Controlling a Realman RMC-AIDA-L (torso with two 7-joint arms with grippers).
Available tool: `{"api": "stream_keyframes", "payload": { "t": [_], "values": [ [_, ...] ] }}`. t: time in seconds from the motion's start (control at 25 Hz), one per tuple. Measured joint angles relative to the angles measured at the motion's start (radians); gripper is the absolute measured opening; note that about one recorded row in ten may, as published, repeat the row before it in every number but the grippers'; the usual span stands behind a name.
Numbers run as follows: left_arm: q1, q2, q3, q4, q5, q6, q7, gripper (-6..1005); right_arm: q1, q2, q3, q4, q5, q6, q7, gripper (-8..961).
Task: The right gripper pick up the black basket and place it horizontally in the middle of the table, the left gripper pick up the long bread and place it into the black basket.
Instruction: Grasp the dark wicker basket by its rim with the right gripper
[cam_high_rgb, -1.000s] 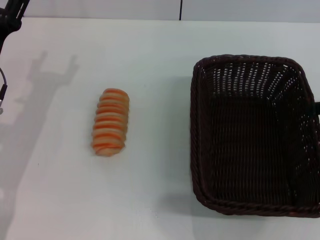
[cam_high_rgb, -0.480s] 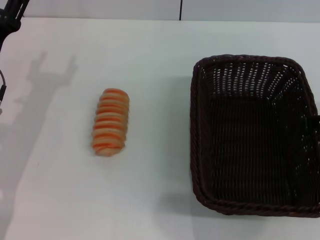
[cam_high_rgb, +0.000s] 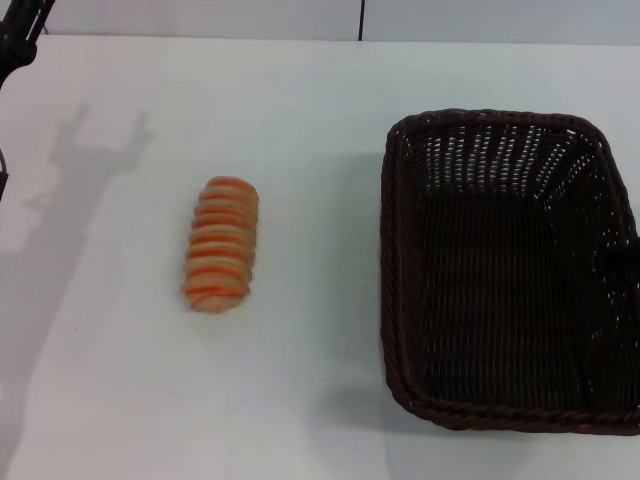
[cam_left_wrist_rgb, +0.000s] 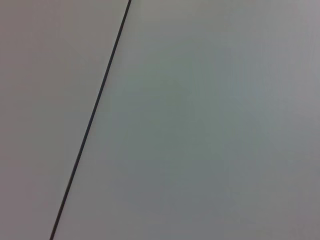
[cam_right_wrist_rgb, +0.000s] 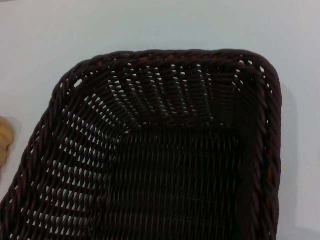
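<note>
Lying apart on smooth white table (cam_high_rgb: 300, 100): ridged oblong long bread (cam_high_rgb: 221, 244), woven rectangular black basket (cam_high_rgb: 505, 270)

Bare table (cam_high_rgb: 300, 120) all round long bread (cam_high_rgb: 221, 244); black basket (cam_high_rgb: 400, 300) well apart, interior unobstructed.

Beyond the far edge of the surface you have a pale grey wall (cam_high_rgb: 200, 18), split by one thin dark vertical seam (cam_high_rgb: 361, 20); that seam (cam_left_wrist_rgb: 90, 125) also crosses the left wrist view diagonally.
</note>
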Motion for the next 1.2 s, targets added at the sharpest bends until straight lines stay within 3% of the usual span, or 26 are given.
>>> {"api": "stream_keyframes", "payload": {
  "t": [0.96, 1.16, 1.2],
  "values": [
    [0.003, -0.003, -0.010, -0.010, -0.004, 0.005, -0.003, 861, 0.023, -0.004, -0.014, 0.052, -0.002, -0.028, -0.010, 685],
    [0.004, -0.004, -0.012, -0.012, -0.003, 0.008, -0.007, 861, 0.023, -0.003, -0.015, 0.056, -0.003, -0.027, -0.024, 485],
    [0.004, -0.004, -0.012, -0.013, -0.003, 0.008, -0.008, 861, 0.023, -0.003, -0.015, 0.058, -0.003, -0.029, -0.028, 406]
  ]
}}
